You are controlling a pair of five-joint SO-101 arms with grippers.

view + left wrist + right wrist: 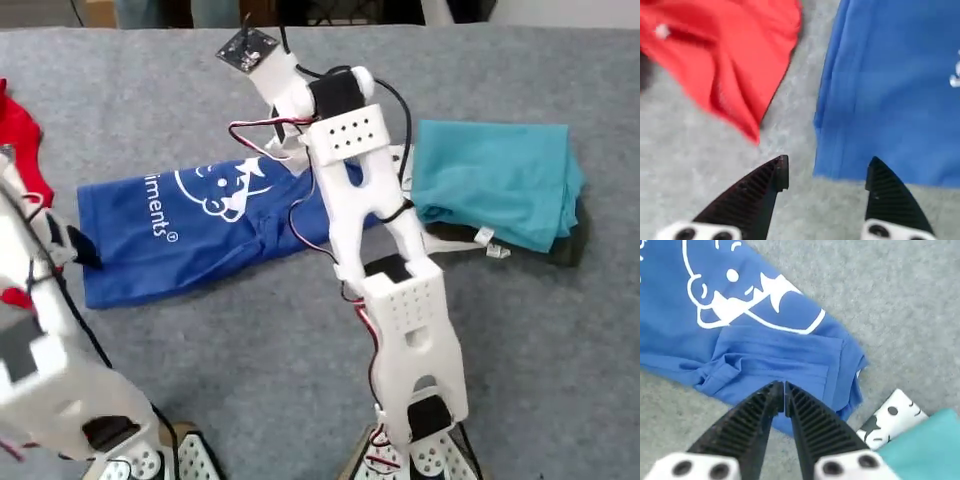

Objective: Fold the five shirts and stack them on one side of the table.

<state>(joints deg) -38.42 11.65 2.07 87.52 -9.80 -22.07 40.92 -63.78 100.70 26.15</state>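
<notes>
A blue shirt (190,225) with a white print lies folded into a long strip across the middle of the table. My left gripper (829,172) is open just above the table, straddling the strip's corner (840,165) at its end by the red shirt (725,65); in the high view that gripper (82,250) is at the strip's left end. My right gripper (781,388) is shut and empty, hovering over the folded sleeve (785,357) at the strip's other end. A folded teal shirt (495,180) tops a stack at the right.
Under the teal shirt lie a dark shirt (572,240) and a white patterned one (470,238), the latter close to my right gripper (892,417). The red shirt (22,145) lies crumpled at the left edge. My right arm (350,150) spans the table's middle over grey felt (250,340).
</notes>
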